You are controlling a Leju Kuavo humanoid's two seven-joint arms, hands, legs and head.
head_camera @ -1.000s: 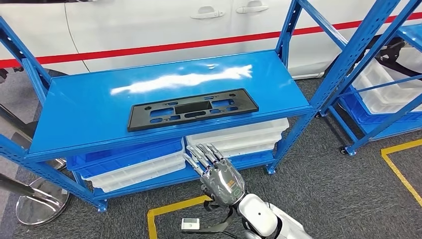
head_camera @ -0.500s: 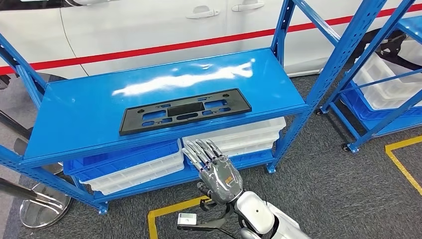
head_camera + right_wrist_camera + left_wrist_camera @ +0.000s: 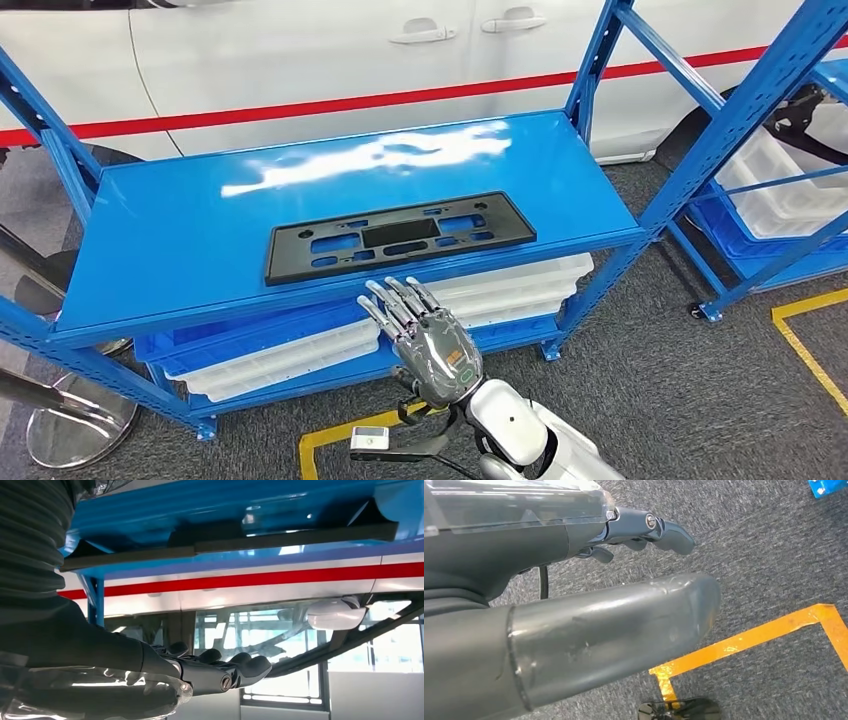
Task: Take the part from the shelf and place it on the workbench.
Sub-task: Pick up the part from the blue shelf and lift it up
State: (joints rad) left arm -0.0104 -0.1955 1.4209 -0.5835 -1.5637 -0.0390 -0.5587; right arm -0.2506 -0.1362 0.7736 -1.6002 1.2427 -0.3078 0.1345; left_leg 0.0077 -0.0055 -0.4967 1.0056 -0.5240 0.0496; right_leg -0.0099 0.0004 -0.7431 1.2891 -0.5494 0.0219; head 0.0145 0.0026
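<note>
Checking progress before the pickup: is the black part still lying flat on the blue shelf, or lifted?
Lying flat. The black part rests on the blue shelf, untouched; the right hand, fingers spread, holds nothing in front of the shelf.

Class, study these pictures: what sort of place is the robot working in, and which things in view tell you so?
Probably a car factory or workshop floor: blue steel shelving holding a black plastic part, a white car body just behind, and yellow tape lines on the grey floor.
</note>
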